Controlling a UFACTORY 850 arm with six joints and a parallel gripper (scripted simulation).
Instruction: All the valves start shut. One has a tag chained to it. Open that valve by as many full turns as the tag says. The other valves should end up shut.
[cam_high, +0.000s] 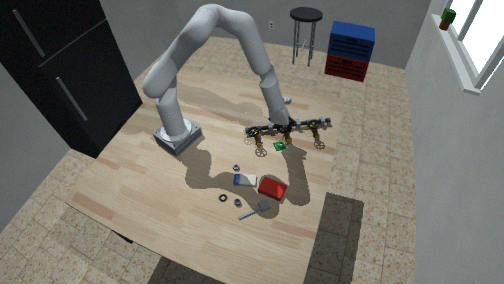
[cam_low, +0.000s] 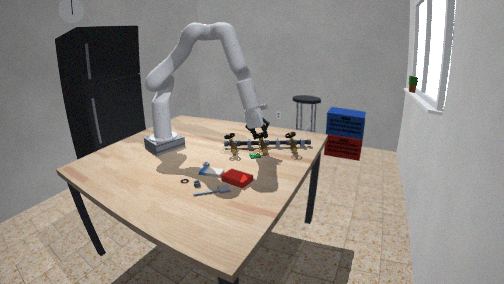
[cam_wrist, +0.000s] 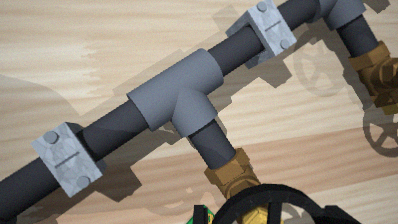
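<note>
A dark pipe manifold (cam_high: 300, 125) (cam_low: 245, 144) (cam_wrist: 175, 95) lies on the table with three brass valves. The middle valve (cam_high: 286, 136) (cam_low: 261, 145) (cam_wrist: 232, 172) has a small green tag (cam_high: 278, 145) (cam_low: 255, 156) lying beside it. My gripper (cam_high: 284, 128) (cam_low: 260, 133) (cam_wrist: 270, 217) stands over this middle valve and is shut on its black handwheel (cam_wrist: 265, 192), whose rim shows at the bottom edge of the wrist view between the fingers. The left valve (cam_high: 258, 145) (cam_low: 231, 138) and the right valve (cam_high: 316, 137) (cam_low: 290, 136) (cam_wrist: 375, 70) stand free.
A red box (cam_high: 272, 187) (cam_low: 237, 177), a blue and white block (cam_high: 244, 179), a black washer (cam_high: 222, 198), two small nuts and a blue scraper (cam_high: 255, 210) lie nearer the front of the table. A stool, stacked crates and a black fridge stand off the table.
</note>
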